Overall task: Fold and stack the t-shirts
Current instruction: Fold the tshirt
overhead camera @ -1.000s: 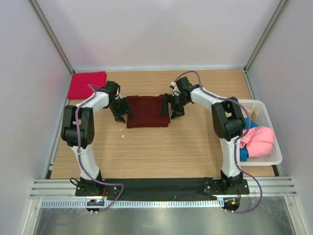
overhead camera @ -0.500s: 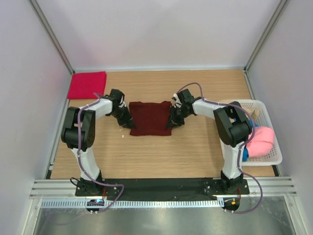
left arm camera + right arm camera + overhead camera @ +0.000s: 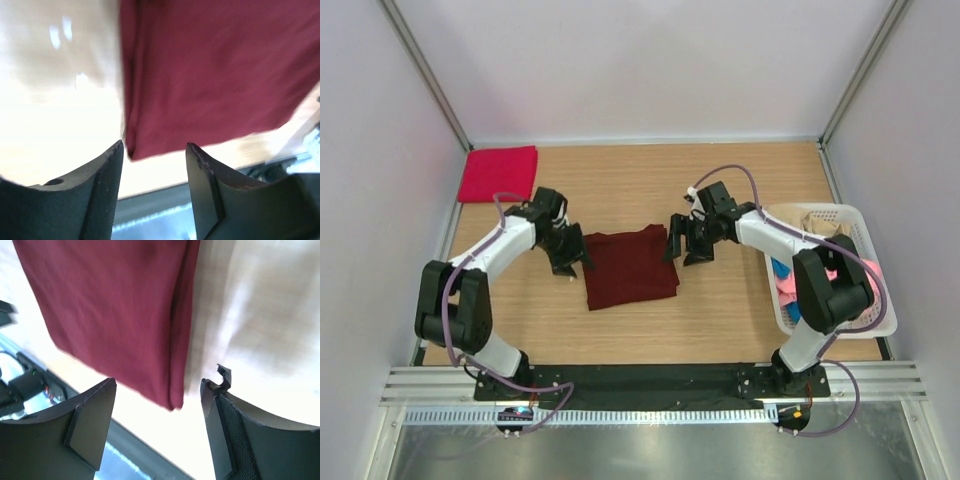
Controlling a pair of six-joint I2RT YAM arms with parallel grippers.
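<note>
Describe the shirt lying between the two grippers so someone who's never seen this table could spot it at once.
On the wooden table, look at the middle, between the two arms. The dark maroon t-shirt lies folded flat, the left gripper open beside its left edge and the right gripper open beside its right. It is darker than the crimson t-shirt folded in the far left corner.

Walls: plain white panels (image 3: 640, 60) on 3 sides.
Table: light wood top (image 3: 650, 330), evenly lit.
Corners: 2 grey metal posts (image 3: 426, 75).
</note>
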